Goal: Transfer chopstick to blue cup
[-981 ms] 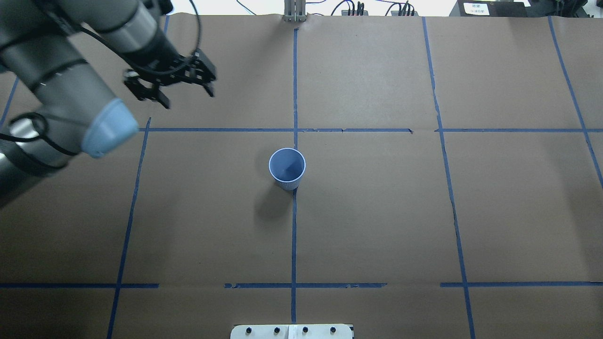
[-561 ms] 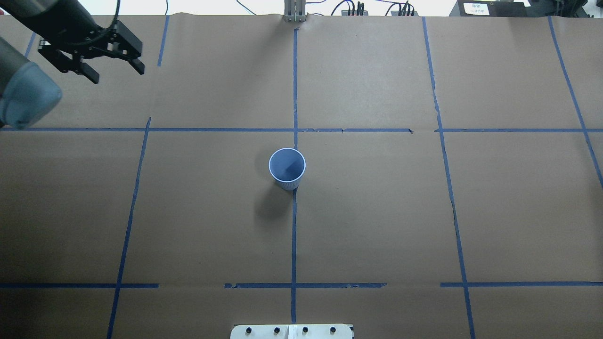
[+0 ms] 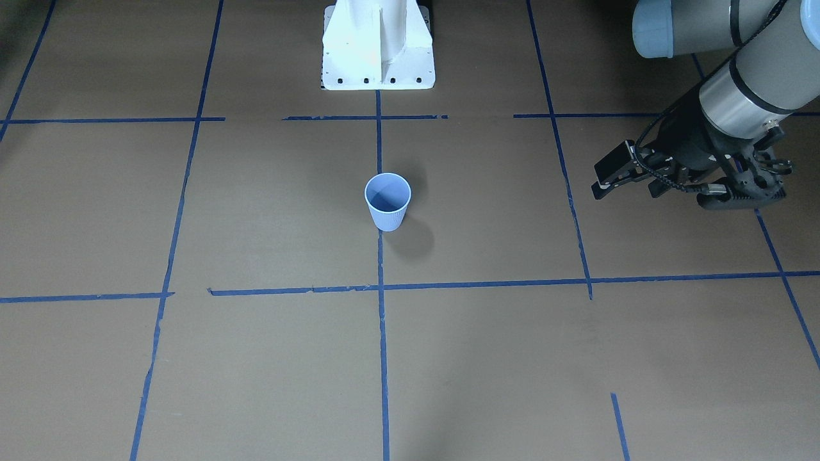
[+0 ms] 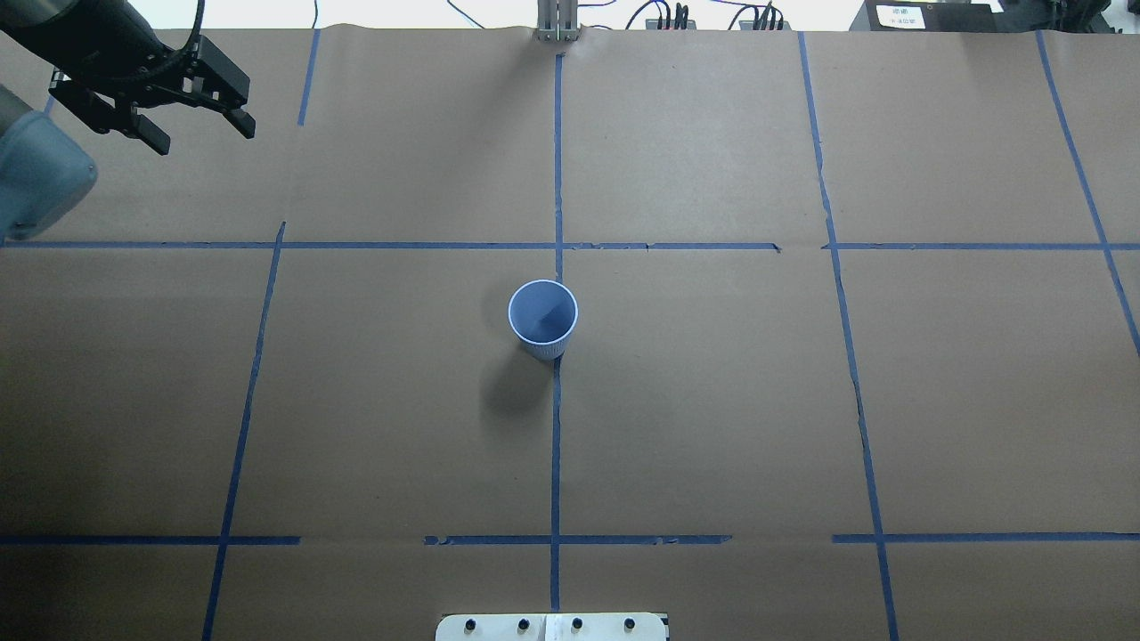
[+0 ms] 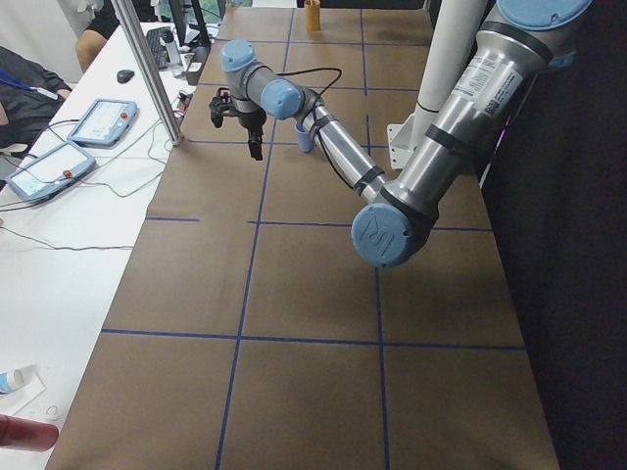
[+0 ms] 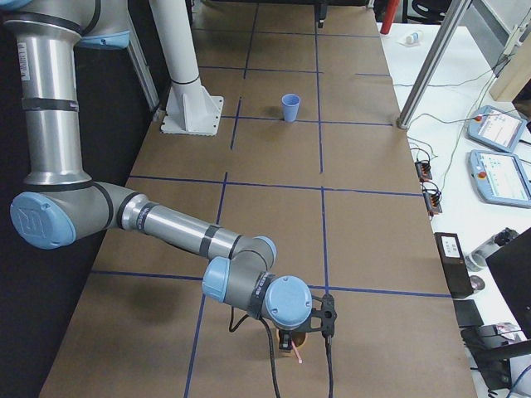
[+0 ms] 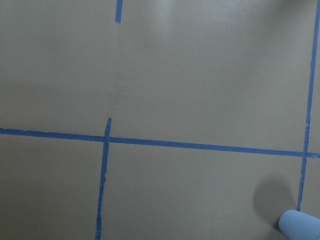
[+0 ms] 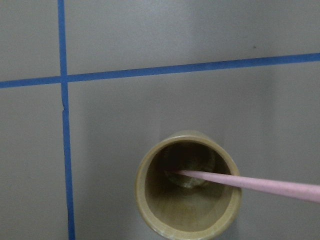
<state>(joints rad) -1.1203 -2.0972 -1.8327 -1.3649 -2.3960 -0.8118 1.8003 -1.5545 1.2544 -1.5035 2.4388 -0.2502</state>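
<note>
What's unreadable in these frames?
Right end effector: exterior right view only, mostly blocked by its own wrist.
Chopstick: right wrist view, one end cut by the right edge.
Blue cup: left wrist view, cropped at the corner.

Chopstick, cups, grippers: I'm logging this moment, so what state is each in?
chopstick: leaning inside the tan cup.
tan cup: upright, holding the chopstick.
blue cup: upright, empty.
left gripper: open, empty.
right gripper: over the tan cup; open.
</note>
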